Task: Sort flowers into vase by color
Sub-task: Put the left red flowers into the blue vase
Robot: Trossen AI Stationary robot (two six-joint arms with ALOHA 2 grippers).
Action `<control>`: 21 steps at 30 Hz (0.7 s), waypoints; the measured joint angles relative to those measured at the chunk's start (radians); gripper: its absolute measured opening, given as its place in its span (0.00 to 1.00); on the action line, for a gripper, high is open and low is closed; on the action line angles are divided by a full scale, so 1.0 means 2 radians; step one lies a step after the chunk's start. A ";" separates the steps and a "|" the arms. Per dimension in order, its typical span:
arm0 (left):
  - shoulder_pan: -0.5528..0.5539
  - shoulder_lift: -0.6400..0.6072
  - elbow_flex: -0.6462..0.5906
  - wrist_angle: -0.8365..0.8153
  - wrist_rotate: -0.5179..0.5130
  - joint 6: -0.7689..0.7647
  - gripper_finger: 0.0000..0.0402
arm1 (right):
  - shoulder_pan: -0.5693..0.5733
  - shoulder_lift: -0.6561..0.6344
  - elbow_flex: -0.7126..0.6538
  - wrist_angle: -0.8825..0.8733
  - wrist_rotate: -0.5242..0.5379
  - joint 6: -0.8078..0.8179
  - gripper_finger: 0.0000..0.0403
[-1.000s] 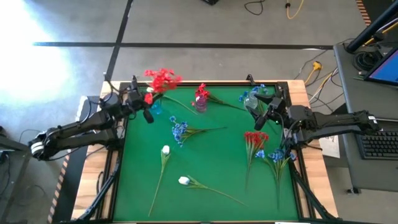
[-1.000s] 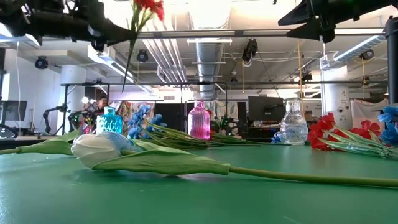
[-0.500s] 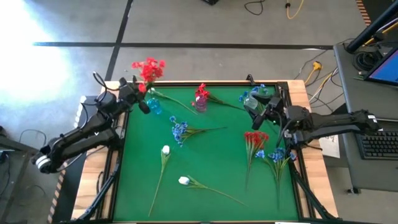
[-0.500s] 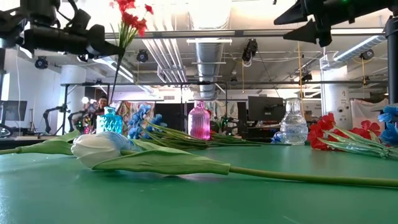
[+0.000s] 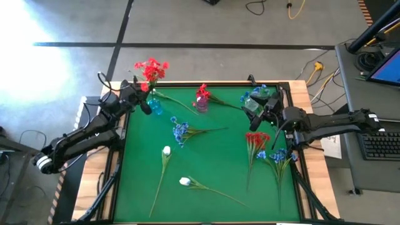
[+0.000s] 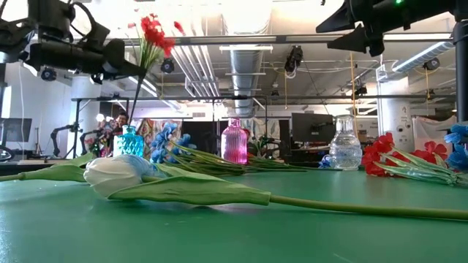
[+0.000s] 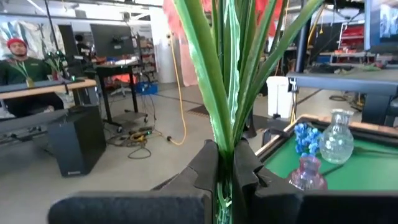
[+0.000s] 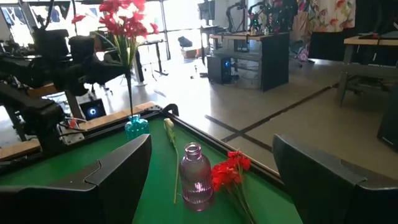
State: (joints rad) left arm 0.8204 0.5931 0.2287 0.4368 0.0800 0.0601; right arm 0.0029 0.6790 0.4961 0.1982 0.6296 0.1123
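The left gripper (image 5: 138, 99) pinched the thin green stems of a red flower bunch (image 5: 150, 69), upright above the teal glass vase (image 5: 155, 108) at the green felt table's (image 5: 212, 169) back-left corner; whether the stems had entered it was unclear. The right gripper (image 5: 255, 122) hung spread wide near the clear glass vase

The table (image 5: 206, 162) has a matt green cloth-like top and a light wooden rim. The three small vases, teal (image 6: 130, 142), pink (image 6: 234, 142) and clear (image 6: 344, 152), look like glossy glass. Between the matt black plastic fingers (image 7: 202, 171) of the left gripper (image 7: 225, 163), the flower stems (image 7: 227, 81) look smooth and plastic.
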 joint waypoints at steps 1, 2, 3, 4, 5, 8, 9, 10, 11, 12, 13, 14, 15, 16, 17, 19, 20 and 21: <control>0.000 0.001 -0.003 0.005 0.000 0.000 0.00 | 0.000 0.001 0.000 0.000 0.000 0.000 0.81; 0.000 0.002 -0.005 0.013 -0.002 0.000 0.00 | 0.000 0.003 0.000 0.001 0.000 0.000 0.81; 0.000 0.002 -0.007 0.023 -0.005 0.000 0.00 | 0.000 0.003 0.000 0.001 0.000 0.000 0.81; 0.000 0.002 -0.009 0.031 -0.009 0.000 0.00 | 0.000 0.003 0.000 0.001 0.000 0.000 0.81; 0.001 0.001 -0.012 0.036 -0.017 0.000 0.00 | 0.000 0.003 0.000 0.000 0.000 0.000 0.81; 0.005 0.000 -0.025 0.068 -0.021 -0.001 0.00 | 0.000 0.003 0.000 0.001 0.000 0.002 0.81; 0.006 0.000 -0.028 0.077 -0.021 -0.006 0.00 | 0.000 0.003 0.000 0.001 0.000 0.002 0.81; 0.007 0.000 -0.030 0.080 -0.021 -0.013 0.00 | 0.000 0.002 0.000 0.001 0.000 0.002 0.81; 0.008 0.000 -0.033 0.078 -0.021 -0.020 0.00 | 0.000 0.002 0.000 0.001 0.000 0.002 0.81; 0.009 0.001 -0.035 0.077 -0.022 -0.025 0.00 | 0.000 0.002 0.000 0.001 0.000 0.002 0.81; 0.009 0.002 -0.037 0.075 -0.022 -0.027 0.00 | 0.000 0.003 0.000 0.001 0.000 0.002 0.81; 0.009 0.003 -0.039 0.075 -0.022 -0.028 0.00 | 0.000 0.003 0.000 0.001 0.000 0.002 0.81; 0.009 0.003 -0.041 0.076 -0.023 -0.030 0.00 | 0.000 0.003 0.000 0.001 0.000 0.002 0.81; 0.009 0.003 -0.042 0.077 -0.025 -0.031 0.00 | 0.000 0.003 0.000 0.001 0.000 0.002 0.81; 0.009 0.003 -0.044 0.078 -0.030 -0.032 0.00 | 0.000 0.003 0.000 0.001 0.000 0.001 0.81; 0.009 0.003 -0.050 0.078 -0.036 -0.036 0.00 | 0.000 0.003 0.000 0.001 0.000 0.001 0.81; 0.009 0.002 -0.054 0.080 -0.036 -0.037 0.00 | 0.000 0.003 0.000 0.001 0.000 0.001 0.81; 0.009 0.001 -0.059 0.085 -0.036 -0.039 0.00 | 0.000 0.003 0.000 0.001 0.000 0.001 0.81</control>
State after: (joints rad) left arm 0.8381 0.5952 0.1098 0.6075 0.0074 -0.0186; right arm 0.0032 0.6842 0.4965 0.1993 0.6296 0.1146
